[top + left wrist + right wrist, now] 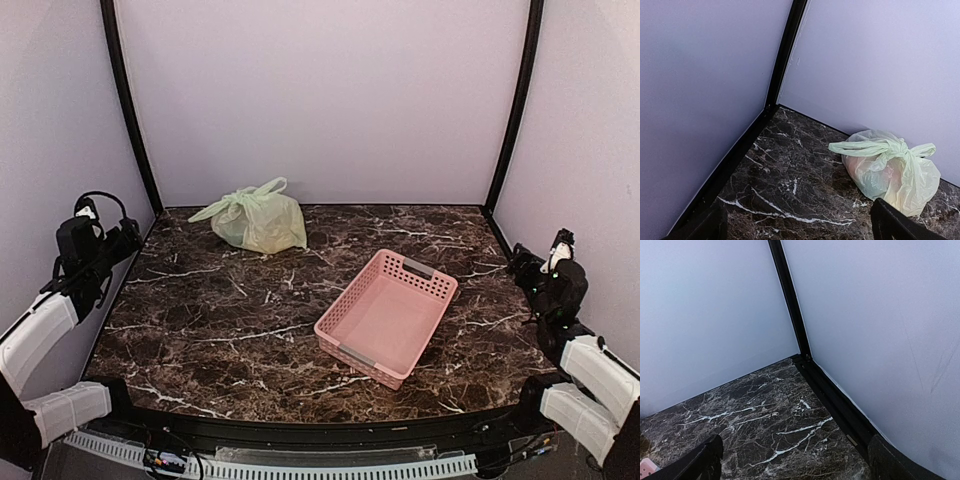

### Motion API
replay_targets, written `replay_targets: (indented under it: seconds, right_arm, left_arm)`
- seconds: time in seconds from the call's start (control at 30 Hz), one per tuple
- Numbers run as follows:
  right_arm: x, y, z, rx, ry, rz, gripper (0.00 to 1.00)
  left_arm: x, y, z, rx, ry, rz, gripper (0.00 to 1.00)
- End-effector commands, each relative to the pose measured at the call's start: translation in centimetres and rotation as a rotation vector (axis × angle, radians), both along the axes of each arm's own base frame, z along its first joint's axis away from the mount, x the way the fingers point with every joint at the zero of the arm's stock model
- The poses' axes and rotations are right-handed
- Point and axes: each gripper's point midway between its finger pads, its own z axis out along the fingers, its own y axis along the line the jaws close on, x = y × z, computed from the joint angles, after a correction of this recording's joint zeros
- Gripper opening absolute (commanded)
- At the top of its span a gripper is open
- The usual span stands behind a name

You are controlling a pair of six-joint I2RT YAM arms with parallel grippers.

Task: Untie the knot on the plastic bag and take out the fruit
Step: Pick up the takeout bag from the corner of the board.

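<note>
Both arms are folded at the outer sides, elbows low and wrists raised. The left gripper (126, 237) and right gripper (523, 260) point toward the far corners, jaws spread wide, holding nothing

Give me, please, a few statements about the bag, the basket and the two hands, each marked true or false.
1. The plastic bag is closed by its knot. True.
2. The fruit lies in the pink basket. False: the basket holds none; the fruit shows through the bag.
3. The left hand grips the knot. False: it is open, apart from the bag.
4. The right hand is open and holds nothing. True.
5. The bag sits toward the far left of the table. True.
</note>
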Motion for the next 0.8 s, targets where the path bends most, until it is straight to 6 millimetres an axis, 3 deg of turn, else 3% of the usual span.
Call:
replay_targets:
  seconds: [0.0,0.2,0.33,0.43,0.47,0.5,0.53,0.57,0.6,0.63,0.67,0.7,0.73,0.77]
  right_arm:
    - [-0.1,-0.2,-0.1,0.010,-0.013,-0.013,0.99]
    - [0.1,0.2,0.1,-0.001,-0.009,0.013,0.99]
    - [0.6,1.1,1.1,-0.037,-0.017,0.072,0.99]
    - [1.6,2.3,2.2,-0.068,0.007,0.151,0.99]
    - [1.9,2.8,2.5,-0.084,0.017,0.183,0.99]
    - [2.3,3.1,2.7,-0.097,0.026,0.202,0.99]
    - [2.6,3.2,2.7,-0.105,0.038,0.210,0.99]
    - [2.8,3.2,2.7,-0.108,0.046,0.208,0.99]
    - [3.0,3.1,2.3,-0.104,0.056,0.203,0.99]
    - [3.0,3.0,1.9,-0.102,0.063,0.203,0.99]
    - [3.1,3.1,1.5,-0.099,0.069,0.209,0.99]
    - [3.0,3.2,1.1,-0.096,0.072,0.214,0.99]
    - [3.0,3.3,0.9,-0.091,0.073,0.218,0.99]
    - [2.9,3.4,0.9,-0.089,0.070,0.222,0.99]
  left_arm:
    - [0.3,-0.2,1.1,0.015,0.013,-0.018,0.99]
    - [1.3,-0.8,0.7,-0.022,0.074,-0.054,0.99]
    - [2.6,-2.9,1.1,-0.037,0.082,-0.182,0.99]
    - [4.3,-7.1,3.5,-0.057,0.008,-0.427,0.99]
    - [5.2,-7.9,2.8,-0.066,0.037,-0.462,0.99]
    - [5.8,-9.4,4.2,-0.046,0.035,-0.522,0.99]
    - [6.9,-10.0,2.9,-0.050,0.086,-0.542,0.99]
    - [7.6,-11.2,3.9,-0.039,0.100,-0.581,0.99]
    - [8.5,-12.5,2.5,-0.047,0.152,-0.615,0.99]
    - [9.5,-13.1,3.7,-0.029,0.142,-0.635,0.99]
    - [10.6,-14.3,2.4,-0.030,0.181,-0.661,0.99]
    - [11.6,-14.8,3.5,-0.004,0.165,-0.674,0.99]
    - [12.8,-15.9,1.9,-0.006,0.207,-0.695,0.99]
    - [13.9,-16.5,3.4,0.009,0.190,-0.714,0.98]
